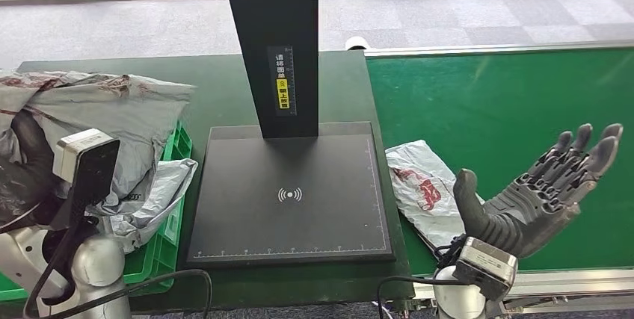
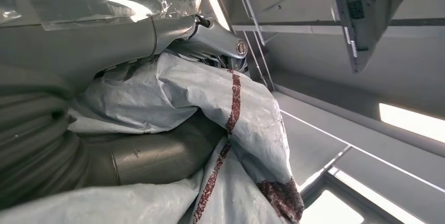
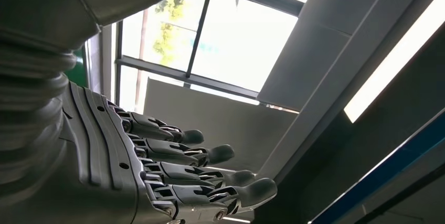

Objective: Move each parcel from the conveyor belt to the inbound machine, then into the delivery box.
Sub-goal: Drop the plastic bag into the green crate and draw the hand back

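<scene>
A large grey parcel (image 1: pixel 97 102) with dark red marks hangs over the green delivery box (image 1: pixel 172 222) at the left, held by my left hand (image 1: pixel 26 177), which it mostly hides. In the left wrist view the grey parcel (image 2: pixel 173 93) wraps around the thumb (image 2: pixel 147 156). A white parcel (image 1: pixel 422 184) with red print lies on the green conveyor belt (image 1: pixel 508 95) beside the inbound machine's black plate (image 1: pixel 291 192). My right hand (image 1: pixel 538 192) floats palm up over the belt just right of it, fingers (image 3: pixel 210 156) spread, holding nothing.
The machine's black post (image 1: pixel 277 42) rises from the plate's far side. Another crumpled grey parcel (image 1: pixel 161 184) lies in the delivery box. The belt's metal rim (image 1: pixel 568 278) runs along its near edge.
</scene>
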Controlling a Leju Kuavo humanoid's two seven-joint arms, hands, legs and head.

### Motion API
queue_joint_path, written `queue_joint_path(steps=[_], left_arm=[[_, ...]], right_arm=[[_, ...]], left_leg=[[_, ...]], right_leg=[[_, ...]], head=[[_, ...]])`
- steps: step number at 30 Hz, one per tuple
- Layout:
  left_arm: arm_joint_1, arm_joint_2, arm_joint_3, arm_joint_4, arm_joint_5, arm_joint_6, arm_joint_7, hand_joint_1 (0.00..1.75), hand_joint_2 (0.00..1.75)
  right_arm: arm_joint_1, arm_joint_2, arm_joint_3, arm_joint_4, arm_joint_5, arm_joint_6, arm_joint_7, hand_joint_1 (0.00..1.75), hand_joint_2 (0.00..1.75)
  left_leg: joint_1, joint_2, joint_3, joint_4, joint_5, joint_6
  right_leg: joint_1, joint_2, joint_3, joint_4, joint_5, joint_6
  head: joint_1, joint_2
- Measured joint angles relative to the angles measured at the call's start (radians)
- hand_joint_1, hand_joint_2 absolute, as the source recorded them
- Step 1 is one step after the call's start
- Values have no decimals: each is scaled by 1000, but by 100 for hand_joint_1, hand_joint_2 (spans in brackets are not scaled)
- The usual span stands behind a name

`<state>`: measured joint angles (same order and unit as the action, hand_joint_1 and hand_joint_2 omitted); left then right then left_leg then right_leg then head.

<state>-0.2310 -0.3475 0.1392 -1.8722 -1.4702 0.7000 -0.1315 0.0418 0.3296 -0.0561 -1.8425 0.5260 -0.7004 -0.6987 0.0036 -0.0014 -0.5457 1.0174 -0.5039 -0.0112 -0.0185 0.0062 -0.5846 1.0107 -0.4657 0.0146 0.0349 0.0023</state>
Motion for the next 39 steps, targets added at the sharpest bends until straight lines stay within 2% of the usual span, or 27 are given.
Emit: queue_joint_path(steps=[3,5,10,15,17,20,22,39], left_arm=[[-1,0,35,-1,33,0,-25,175,175],[-5,0,79,3,87,0,-76,175,175],[-47,-1,307,66,289,-1,-316,175,175],[-83,-1,479,125,382,-1,-433,175,175],[-90,-1,517,148,370,-1,-425,175,175],[-94,-2,545,201,287,-1,-354,175,175],[-94,-2,556,227,260,-1,-336,175,175],[-95,-4,585,292,253,-1,-330,175,175]], right_arm=[[0,0,0,-1,0,0,0,0,175],[1,0,0,-1,-2,0,0,0,175],[13,0,0,-4,-12,0,0,0,175],[20,0,0,-6,-15,0,0,0,175],[23,0,0,-8,-15,0,0,0,175],[28,0,1,-10,-15,0,0,0,175],[31,0,1,-10,-14,0,0,0,175],[40,1,1,-18,-14,0,0,0,175]], left_leg=[[0,0,0,0,0,0],[0,0,0,0,0,0],[0,1,0,0,0,0],[2,0,0,0,1,-1],[2,0,0,0,1,-1],[1,-1,0,0,1,-1],[1,-1,-1,0,1,-1],[2,-1,-1,0,1,-1]], right_leg=[[0,0,0,0,0,0],[0,0,0,0,0,0],[1,1,-1,0,0,0],[2,0,0,0,0,0],[1,0,0,0,0,0],[1,-1,0,0,0,0],[1,-1,0,0,0,0],[1,-1,0,0,0,0]], head=[[0,0],[0,0],[0,0],[0,0],[0,0],[0,0],[0,0],[0,0]])
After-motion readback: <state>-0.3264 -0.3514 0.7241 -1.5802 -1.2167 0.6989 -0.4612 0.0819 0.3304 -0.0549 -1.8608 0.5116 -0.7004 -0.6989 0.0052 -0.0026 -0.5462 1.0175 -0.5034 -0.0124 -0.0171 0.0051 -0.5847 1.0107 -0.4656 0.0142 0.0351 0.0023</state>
